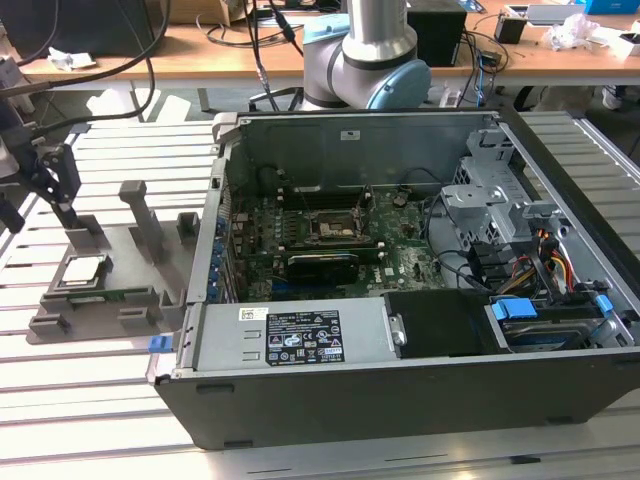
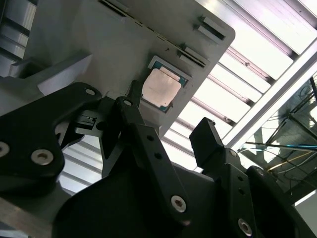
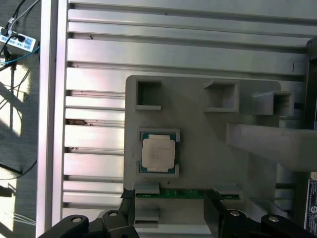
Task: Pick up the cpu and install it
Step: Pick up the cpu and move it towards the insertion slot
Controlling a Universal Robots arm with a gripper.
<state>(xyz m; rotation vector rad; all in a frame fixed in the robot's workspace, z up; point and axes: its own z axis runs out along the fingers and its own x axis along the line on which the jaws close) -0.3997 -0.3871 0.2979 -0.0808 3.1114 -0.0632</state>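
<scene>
- The gripper (image 1: 45,205) hangs at the exterior view's left, low over the far left part of the grey holder tray (image 1: 130,275).
- Its two black fingers (image 3: 215,210) are spread wide apart, with a clear gap between them and nothing held in that gap.
- The cpu (image 1: 82,270) lies flat in a square recess of the tray, silver plate facing up and a thin green rim around it.
- In the first wrist view the cpu (image 3: 158,153) sits a little beyond the gripper (image 3: 171,201), roughly in line with the gap between the fingertips, and no finger touches it.
- In the second wrist view the cpu (image 2: 161,89) appears just beside the tip of one finger, while the other finger is well apart from it. I cannot tell from this angle how high the gripper (image 2: 171,114) is above the chip.
- A thin green circuit strip (image 3: 178,193) stands in slots across the tray, beside the cpu.
- The tray carries some upright grey posts (image 1: 145,215) and rests on a slatted metal table (image 1: 100,400).
- Just beside the tray, toward the exterior view's right, stands an open computer case (image 1: 400,400) lying on its side.
- Inside it, the dark square socket (image 1: 330,228) with its metal frame sits near the middle of the motherboard — well apart from the cpu.
- The arm's base (image 1: 375,45) rises behind the far wall of the case.
</scene>
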